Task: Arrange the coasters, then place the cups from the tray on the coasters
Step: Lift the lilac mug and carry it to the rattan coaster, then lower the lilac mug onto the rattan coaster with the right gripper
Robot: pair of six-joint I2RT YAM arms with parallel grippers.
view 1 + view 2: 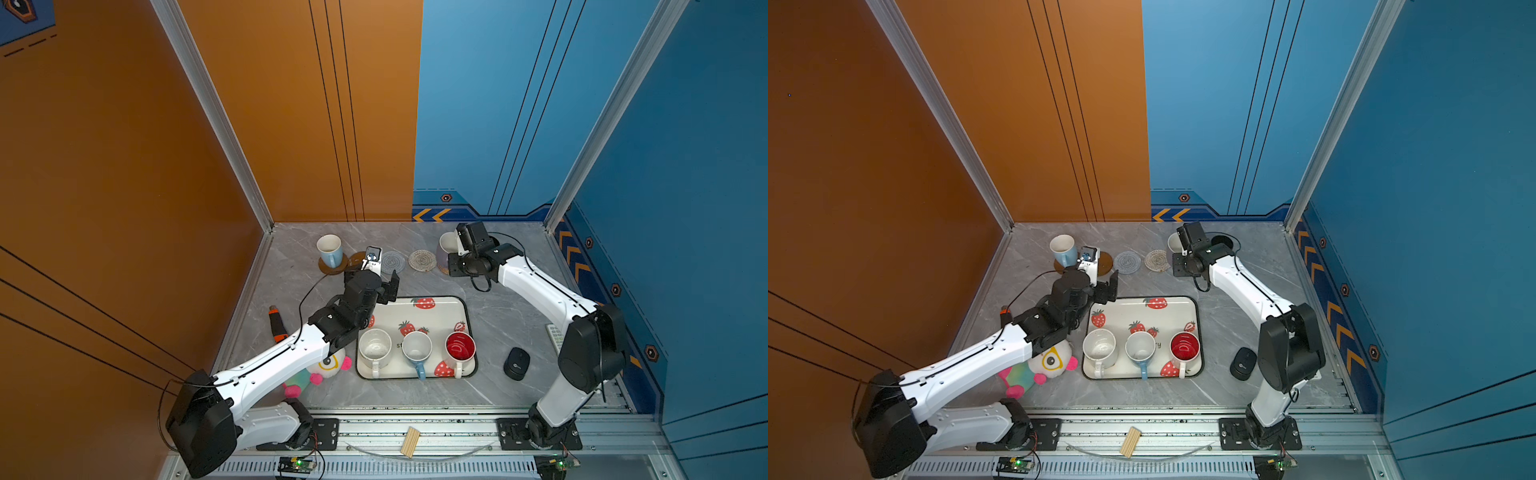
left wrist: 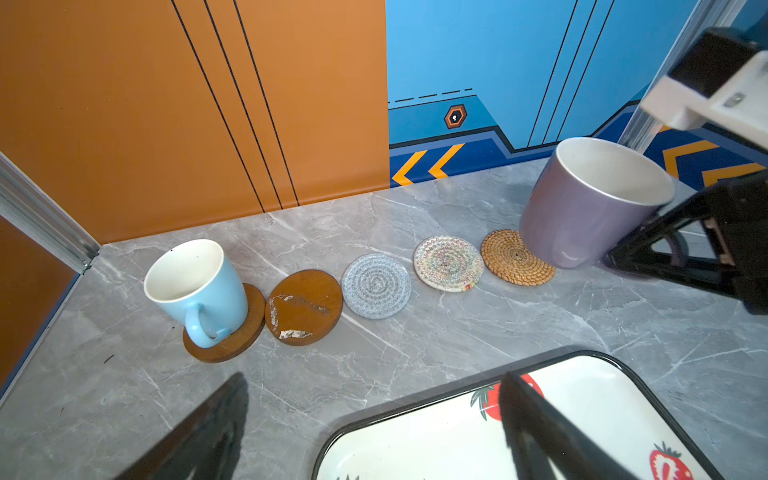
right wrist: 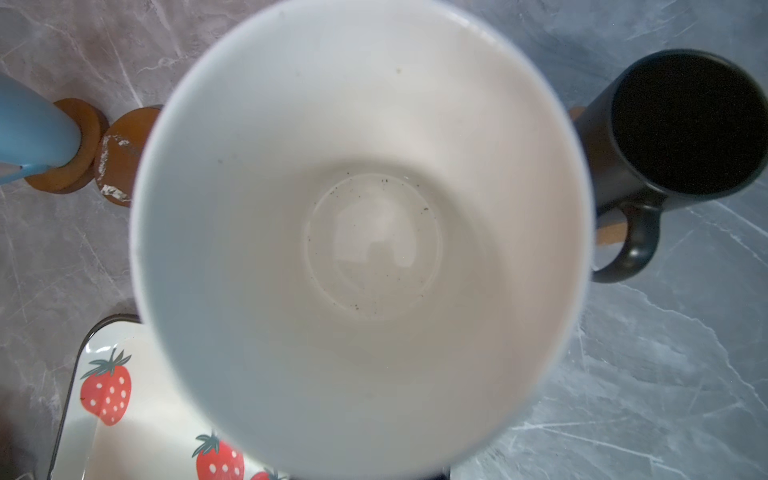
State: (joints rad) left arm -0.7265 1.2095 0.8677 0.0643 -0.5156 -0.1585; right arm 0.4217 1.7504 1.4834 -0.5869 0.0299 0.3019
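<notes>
The right gripper [image 2: 636, 249] is clamping narrowly on what seems to be the handle of the lavender mug [image 2: 582, 208], tilting it at the tan rattan coaster [image 2: 513, 257], while the left gripper [image 2: 370, 432] is hovering wide open beside the tray [image 1: 440, 316].

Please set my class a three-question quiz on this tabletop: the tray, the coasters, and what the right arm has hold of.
1. How many mugs stand on the tray?
2. True or false: the grey woven coaster bears a mug.
3. The right gripper has its fingers shut on which mug? A lavender mug; B black mug; C light blue mug.

Key: 1. Three. 2. False; it is bare. 3. A.
</notes>
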